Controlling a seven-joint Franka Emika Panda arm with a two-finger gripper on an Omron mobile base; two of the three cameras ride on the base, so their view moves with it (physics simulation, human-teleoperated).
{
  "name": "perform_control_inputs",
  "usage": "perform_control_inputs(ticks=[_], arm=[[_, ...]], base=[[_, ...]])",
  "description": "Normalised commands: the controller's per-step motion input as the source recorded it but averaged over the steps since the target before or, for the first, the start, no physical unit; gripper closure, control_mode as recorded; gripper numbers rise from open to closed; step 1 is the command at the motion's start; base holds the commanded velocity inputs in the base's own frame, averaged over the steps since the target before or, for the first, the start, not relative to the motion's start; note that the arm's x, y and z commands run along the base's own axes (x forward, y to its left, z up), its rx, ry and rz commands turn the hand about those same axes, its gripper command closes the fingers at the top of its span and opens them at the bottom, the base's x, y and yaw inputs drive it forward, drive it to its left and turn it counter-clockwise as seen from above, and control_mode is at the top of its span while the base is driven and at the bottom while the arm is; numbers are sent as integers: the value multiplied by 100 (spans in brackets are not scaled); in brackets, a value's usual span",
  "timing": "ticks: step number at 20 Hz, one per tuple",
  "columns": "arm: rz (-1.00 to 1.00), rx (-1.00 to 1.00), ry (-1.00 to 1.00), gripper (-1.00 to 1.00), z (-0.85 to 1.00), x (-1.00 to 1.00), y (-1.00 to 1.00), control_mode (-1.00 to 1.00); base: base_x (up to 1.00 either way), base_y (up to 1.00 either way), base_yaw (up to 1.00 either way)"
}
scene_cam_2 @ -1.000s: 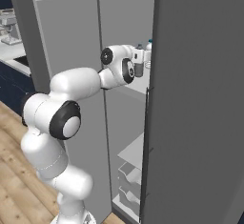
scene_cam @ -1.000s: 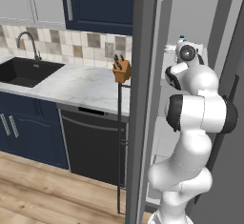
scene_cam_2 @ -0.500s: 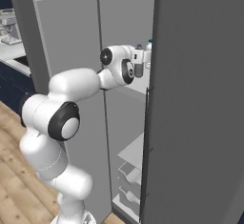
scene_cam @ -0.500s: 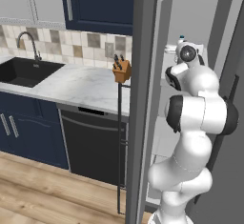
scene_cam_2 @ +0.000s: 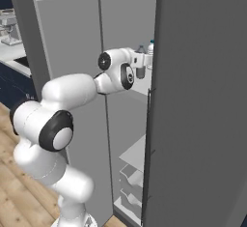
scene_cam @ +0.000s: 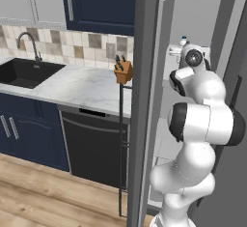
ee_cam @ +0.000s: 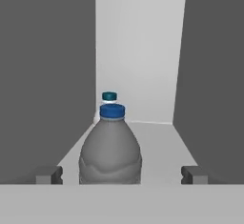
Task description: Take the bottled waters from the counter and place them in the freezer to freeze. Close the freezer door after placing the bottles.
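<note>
No text, label, brand, number or sign can be read on anything here: the near bottled water [ee_cam: 110, 147] is bare ribbed plastic under a plain blue cap, the freezer door [scene_cam: 147, 100] is a flat grey panel, and the dishwasher front [scene_cam: 94, 148] and knife block [scene_cam: 123, 71] carry no markings

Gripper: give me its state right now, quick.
Gripper: open, jaws spread wide on either side of the near bottled water, not clamped on it; the bottle stands on the freezer shelf.
</note>
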Motion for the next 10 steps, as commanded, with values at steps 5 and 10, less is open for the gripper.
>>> perform_control_inputs(ticks=[5, 10], arm=[[0, 0, -4, -100, 11, -34, 2, -100], [0, 0, 0, -100, 23, -66, 3, -100]], base=[[0, 0, 0], [0, 0, 0]])
